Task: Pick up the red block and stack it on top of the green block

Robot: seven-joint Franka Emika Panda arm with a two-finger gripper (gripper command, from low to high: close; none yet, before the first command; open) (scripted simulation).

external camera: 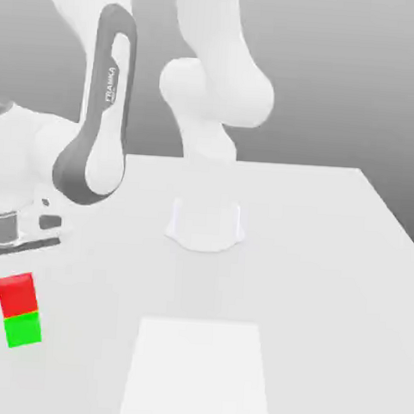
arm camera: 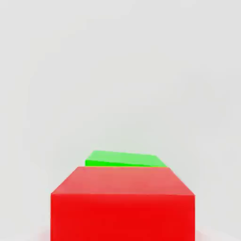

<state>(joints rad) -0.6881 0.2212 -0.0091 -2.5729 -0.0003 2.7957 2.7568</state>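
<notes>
Exterior view, lower left: we find the small matte bright-red cube (external camera: 16,293) seated on the matching bright-green cube (external camera: 22,328) on the white bench (external camera: 327,278), apparently stacked. Hand view: red cube (arm camera: 123,207) before green (arm camera: 124,159). End effector state: we cannot tell.

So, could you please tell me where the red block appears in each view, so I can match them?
Exterior view: the red block sits at the exterior view's lower left, directly on the green block.
Hand view: it looms large up close.
Shared landmark: the green block touching it.
</notes>
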